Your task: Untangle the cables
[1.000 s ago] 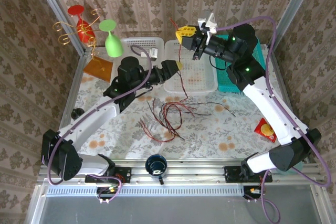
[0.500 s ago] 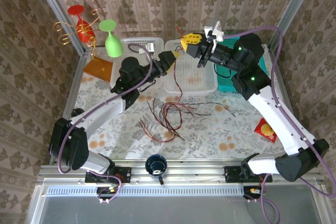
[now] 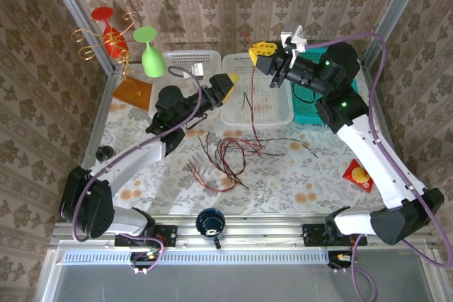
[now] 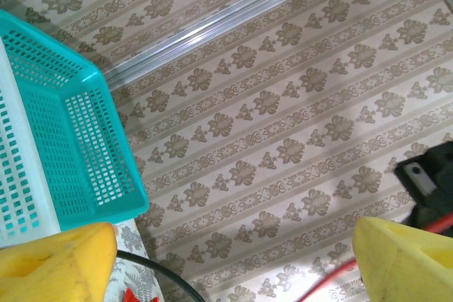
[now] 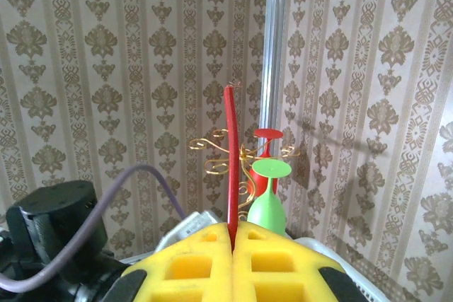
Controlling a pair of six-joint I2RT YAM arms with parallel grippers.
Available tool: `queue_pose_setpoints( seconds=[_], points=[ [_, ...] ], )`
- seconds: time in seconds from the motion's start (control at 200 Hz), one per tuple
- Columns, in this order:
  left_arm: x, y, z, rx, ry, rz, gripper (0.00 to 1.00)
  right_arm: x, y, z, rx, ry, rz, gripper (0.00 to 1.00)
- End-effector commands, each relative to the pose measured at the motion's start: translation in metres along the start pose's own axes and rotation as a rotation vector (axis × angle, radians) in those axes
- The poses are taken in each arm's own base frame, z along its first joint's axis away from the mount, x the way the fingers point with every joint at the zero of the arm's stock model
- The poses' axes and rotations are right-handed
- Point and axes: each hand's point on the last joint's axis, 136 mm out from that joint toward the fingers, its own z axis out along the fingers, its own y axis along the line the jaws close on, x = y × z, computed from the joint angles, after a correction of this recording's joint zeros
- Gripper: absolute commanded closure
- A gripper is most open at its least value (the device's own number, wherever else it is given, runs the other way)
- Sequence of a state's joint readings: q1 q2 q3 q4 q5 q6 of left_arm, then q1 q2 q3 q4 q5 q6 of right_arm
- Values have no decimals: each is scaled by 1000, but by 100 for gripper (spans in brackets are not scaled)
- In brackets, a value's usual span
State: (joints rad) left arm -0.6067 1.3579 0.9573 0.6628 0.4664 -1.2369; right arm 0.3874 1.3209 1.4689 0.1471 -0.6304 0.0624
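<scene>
Several thin red and black cables point(image 3: 230, 152) lie tangled on the floral tablecloth in front of the middle white basket point(image 3: 289, 107). My right gripper point(image 3: 260, 53) is raised above that basket and shut on one red cable point(image 5: 231, 167). The cable's short end sticks up past the yellow fingers point(image 5: 283, 259), and the rest hangs down toward the tangle. My left gripper point(image 3: 228, 81) hovers at the basket's left rim, just left of the hanging strand. Its jaws are wide open point(image 4: 233, 256), with a black strand point(image 4: 159, 274) and a red strand point(image 4: 333, 277) crossing low between the fingers.
A teal basket point(image 3: 306, 111) sits right of the white one, and another white basket point(image 3: 190, 56) lies behind the left arm. A gold rack point(image 3: 88, 42) with a red glass point(image 3: 106, 30) and a green glass point(image 3: 148, 53) stands back left. A dark mug point(image 3: 210, 221) is front centre, a red packet point(image 3: 358, 176) right.
My right gripper has shifted slightly to the right with the red cable. My left gripper has turned a little but barely moved.
</scene>
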Motion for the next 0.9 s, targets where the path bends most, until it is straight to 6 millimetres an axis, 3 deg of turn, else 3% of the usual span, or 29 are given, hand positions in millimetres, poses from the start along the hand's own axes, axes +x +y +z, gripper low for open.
queue_pose_setpoints(
  seconds=[0.0, 0.26, 0.565, 0.735, 0.895],
  points=[
    [-14, -7, -10, 4, -46, 18, 12, -10, 3, 1, -28, -22, 16, 100],
    [-7, 2, 3, -19, 12, -54, 8, -5, 6, 8, -74, -15, 36, 100],
    [-5, 18, -8, -111, -14, -66, 8, -3, 4, 12, -82, -5, 28, 100],
    [7, 34, -13, -149, 3, -182, 8, -4, 5, 12, -92, -10, 22, 100],
    [21, 26, -3, -81, 50, -285, 8, -5, 6, 12, -98, -15, 22, 100]
  ],
)
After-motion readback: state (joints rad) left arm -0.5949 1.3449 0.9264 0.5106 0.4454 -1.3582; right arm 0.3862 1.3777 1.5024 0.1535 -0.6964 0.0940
